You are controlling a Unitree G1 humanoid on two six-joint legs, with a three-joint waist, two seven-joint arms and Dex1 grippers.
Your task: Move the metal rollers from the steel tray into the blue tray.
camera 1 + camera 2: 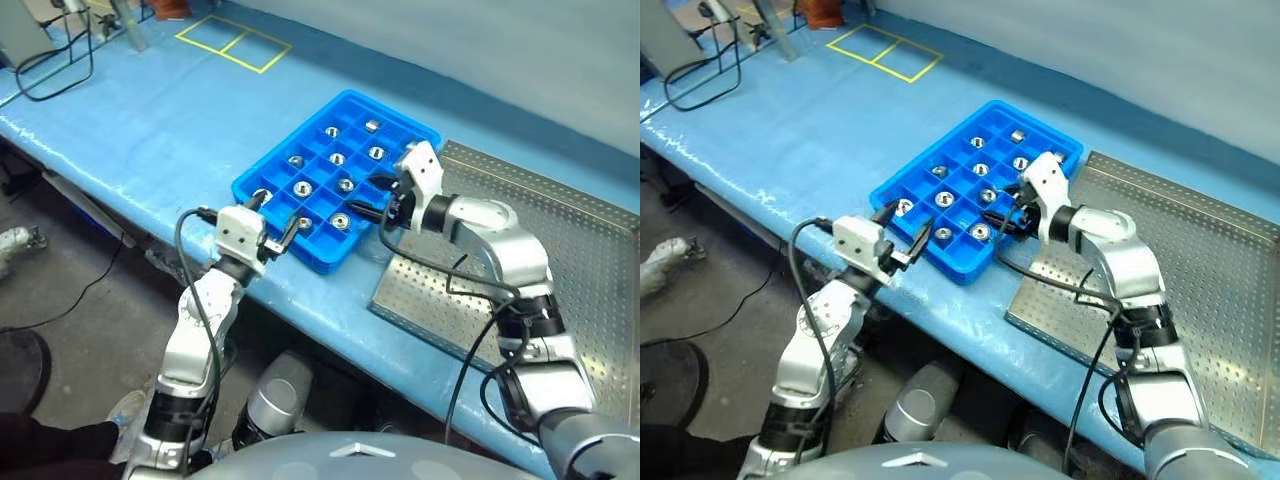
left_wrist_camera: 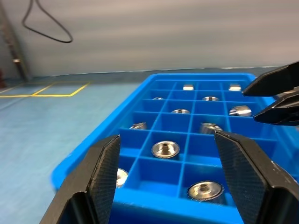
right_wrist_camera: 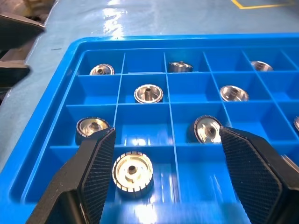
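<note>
The blue tray (image 1: pixel 400 115) lies on the blue-covered table, and several of its square compartments each hold one of the metal rollers (image 1: pixel 340 221). To its right lies the steel tray (image 1: pixel 570 240) with its perforated floor. My left gripper (image 1: pixel 277 218) hovers open at the blue tray's near-left corner with nothing between its fingers (image 2: pixel 105 168). My right gripper (image 3: pixel 167 132) hangs open just above the tray's near-right compartments. A roller (image 3: pixel 132 171) lies loose in the compartment below it. The right gripper (image 2: pixel 275 98) also shows across the tray in the left wrist view.
Yellow tape rectangles (image 1: pixel 235 42) mark the table's far end, and a black cable (image 1: pixel 55 70) loops at its far-left corner. The table's front edge (image 1: pixel 200 275) runs just below the blue tray. My right forearm (image 1: pixel 500 250) crosses the steel tray's near-left part.
</note>
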